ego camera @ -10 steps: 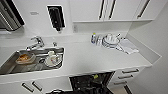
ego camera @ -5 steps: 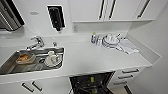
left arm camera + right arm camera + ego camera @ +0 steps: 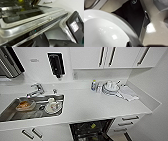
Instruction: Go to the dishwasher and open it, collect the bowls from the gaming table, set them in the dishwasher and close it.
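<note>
— What differs from half a second back?

— Almost nothing. The head view shows the same white bench (image 3: pixel 100 107) with the steel sink (image 3: pixel 8 113) of dirty dishes at one end and a stack of white plates (image 3: pixel 111 88) by the wall. Below its edge the built-in dishwasher (image 3: pixel 91 130) stands open as before, dark inside with wire racks.

— And the arms?

— The left wrist view looks along the dishwasher's lowered steel door (image 3: pixel 32 25), a small blue light on its dark control strip. The right wrist view has a glossy white bowl (image 3: pixel 105 30) very close to the camera — held or not, I cannot tell. Neither pair of jaws is clear enough to call open or closed.
</note>
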{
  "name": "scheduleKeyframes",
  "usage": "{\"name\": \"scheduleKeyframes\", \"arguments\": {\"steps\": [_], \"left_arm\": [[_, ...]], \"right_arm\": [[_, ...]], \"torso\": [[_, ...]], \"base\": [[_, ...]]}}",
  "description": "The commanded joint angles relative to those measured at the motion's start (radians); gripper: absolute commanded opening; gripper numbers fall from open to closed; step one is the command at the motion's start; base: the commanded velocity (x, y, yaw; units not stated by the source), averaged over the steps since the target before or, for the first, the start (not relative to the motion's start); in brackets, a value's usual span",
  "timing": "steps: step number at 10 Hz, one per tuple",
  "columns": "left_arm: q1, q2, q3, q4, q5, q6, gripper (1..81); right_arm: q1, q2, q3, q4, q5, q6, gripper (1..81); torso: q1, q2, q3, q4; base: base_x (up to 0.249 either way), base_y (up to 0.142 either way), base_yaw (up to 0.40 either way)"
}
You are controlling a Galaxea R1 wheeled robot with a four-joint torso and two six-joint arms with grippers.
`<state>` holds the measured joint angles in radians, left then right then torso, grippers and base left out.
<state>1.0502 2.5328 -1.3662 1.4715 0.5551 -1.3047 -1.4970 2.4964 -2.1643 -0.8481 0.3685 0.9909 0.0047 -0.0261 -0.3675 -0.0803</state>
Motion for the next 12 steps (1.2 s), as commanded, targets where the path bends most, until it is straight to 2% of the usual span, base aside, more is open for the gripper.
{"name": "scheduleKeyframes", "arguments": {"steps": [1,2,3,6,8,9,12], "left_arm": [[0.150,-0.080,-0.074,0.030,-0.195,0.041,81.1],[0.198,-0.075,-0.175,0.029,-0.309,0.041,81.1],[0.236,-0.055,-0.298,0.024,-0.423,0.039,81.1],[0.313,0.027,-0.609,0.015,-0.645,0.036,81.1],[0.346,0.087,-0.808,0.013,-0.765,0.033,81.1],[0.363,0.118,-0.907,-0.002,-0.832,0.034,81.1],[0.412,0.219,-1.168,-0.006,-0.927,0.036,81.1]], "right_arm": [[0.112,-0.165,0.173,-0.003,0.058,0.063,1.0],[0.148,-0.193,0.216,0.000,0.047,0.064,1.0],[0.198,-0.207,0.264,0.014,-0.015,0.063,1.0],[0.348,-0.228,0.408,0.041,-0.211,0.063,1.0],[0.465,-0.241,0.539,0.043,-0.386,0.063,1.0],[0.529,-0.239,0.599,0.055,-0.473,0.063,1.0],[0.653,-0.230,0.691,0.082,-0.535,0.078,1.0]], "torso": [[0.000,0.000,0.000,0.000],[0.000,0.000,0.000,0.000],[0.000,0.000,0.000,0.000],[0.000,0.000,0.000,0.000],[0.000,0.000,0.000,0.000],[0.000,0.000,0.000,0.000],[0.000,0.000,0.000,0.000]], "base": [[0.000,0.000,0.000],[0.000,0.000,0.000],[0.000,0.000,0.000],[0.000,0.000,0.000],[0.000,0.000,0.000],[0.000,0.000,0.000],[0.000,0.000,0.000]]}}
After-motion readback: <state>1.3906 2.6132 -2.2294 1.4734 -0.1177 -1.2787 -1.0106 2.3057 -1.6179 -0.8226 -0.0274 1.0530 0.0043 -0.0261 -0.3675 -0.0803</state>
